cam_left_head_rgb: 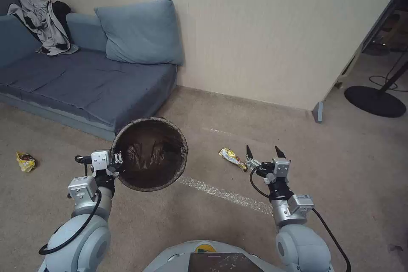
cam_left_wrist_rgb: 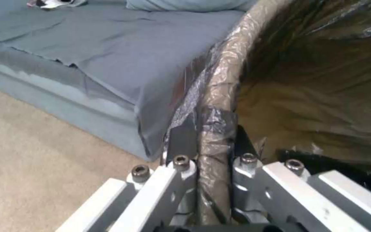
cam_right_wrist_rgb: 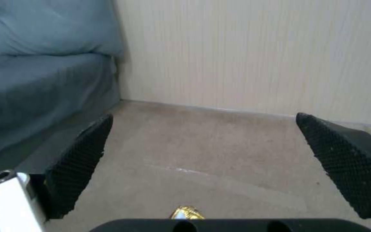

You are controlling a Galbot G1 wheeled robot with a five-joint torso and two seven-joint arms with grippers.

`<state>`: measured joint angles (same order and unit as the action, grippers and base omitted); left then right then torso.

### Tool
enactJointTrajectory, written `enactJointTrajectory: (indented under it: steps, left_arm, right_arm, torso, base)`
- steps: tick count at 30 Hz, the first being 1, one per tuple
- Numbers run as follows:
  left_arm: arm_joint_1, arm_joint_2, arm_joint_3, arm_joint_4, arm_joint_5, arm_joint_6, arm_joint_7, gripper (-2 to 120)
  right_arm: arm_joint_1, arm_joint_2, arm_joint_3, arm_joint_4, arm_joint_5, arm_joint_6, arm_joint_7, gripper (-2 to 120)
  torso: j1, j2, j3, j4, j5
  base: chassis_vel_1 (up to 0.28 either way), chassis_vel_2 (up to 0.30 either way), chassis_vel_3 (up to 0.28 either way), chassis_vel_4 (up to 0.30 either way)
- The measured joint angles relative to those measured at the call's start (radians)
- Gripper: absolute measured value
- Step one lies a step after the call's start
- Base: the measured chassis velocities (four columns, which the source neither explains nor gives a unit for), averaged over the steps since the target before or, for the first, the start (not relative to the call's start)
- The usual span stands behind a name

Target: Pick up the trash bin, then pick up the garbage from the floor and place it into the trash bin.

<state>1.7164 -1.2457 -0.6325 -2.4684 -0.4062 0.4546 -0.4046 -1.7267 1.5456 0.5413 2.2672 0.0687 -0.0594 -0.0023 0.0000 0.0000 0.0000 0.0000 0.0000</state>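
The trash bin [cam_left_head_rgb: 149, 154], lined with a dark brown bag, hangs tilted above the carpet with its mouth facing me. My left gripper [cam_left_head_rgb: 115, 163] is shut on its near-left rim; in the left wrist view the fingers [cam_left_wrist_rgb: 181, 141] pinch the bag-covered rim [cam_left_wrist_rgb: 226, 80]. My right gripper [cam_left_head_rgb: 264, 151] stands open low over the carpet with nothing between its fingers [cam_right_wrist_rgb: 80, 161]. A yellow wrapper [cam_left_head_rgb: 232, 158], garbage, lies just left of it, and its tip [cam_right_wrist_rgb: 186, 213] peeks out below the open jaws. A second yellow wrapper [cam_left_head_rgb: 25, 161] lies on the floor at far left.
A blue sofa [cam_left_head_rgb: 85, 80] with a pillow [cam_left_head_rgb: 142, 32] and crumpled clothing [cam_left_head_rgb: 46, 21] stands behind the bin. The wall [cam_left_head_rgb: 263, 29] closes the back. A black lamp base [cam_left_head_rgb: 375, 101] and cables sit at the right. A shiny strip [cam_left_head_rgb: 225, 194] crosses the carpet.
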Motion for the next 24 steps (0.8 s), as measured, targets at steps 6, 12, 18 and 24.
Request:
enactJointTrajectory:
  steps: [6,12,18,24]
  left_arm:
    - [-0.001,0.001,-0.001,0.003,-0.001,0.0,0.002,3]
    - [-0.002,0.002,-0.001,0.006,-0.004,0.001,0.003,3]
    - [-0.003,0.0,-0.001,0.008,-0.004,0.001,0.006,3]
    - [-0.002,0.0,-0.001,0.008,-0.004,0.002,0.007,3]
  right_arm:
    - [0.005,0.0,-0.002,-0.01,0.0,0.004,-0.004,100]
    - [0.006,0.0,-0.002,-0.017,0.0,0.007,-0.007,100]
    - [0.008,0.0,-0.003,-0.021,0.0,0.007,-0.009,100]
    - [0.01,0.0,-0.003,-0.024,0.0,0.007,-0.011,100]
  torso:
    - [0.0,0.0,0.0,0.0,0.0]
    - [0.0,0.0,0.0,-0.0001,0.0]
    - [0.0,0.0,0.0,0.0,0.0]
    - [0.0,0.0,0.0,-0.0001,0.0001]
  base:
    - [0.0,0.0,0.0,0.0]
    - [0.0,0.0,0.0,0.0]
    - [-0.03,0.023,0.021,-0.026]
    - [-0.067,0.049,0.062,-0.053]
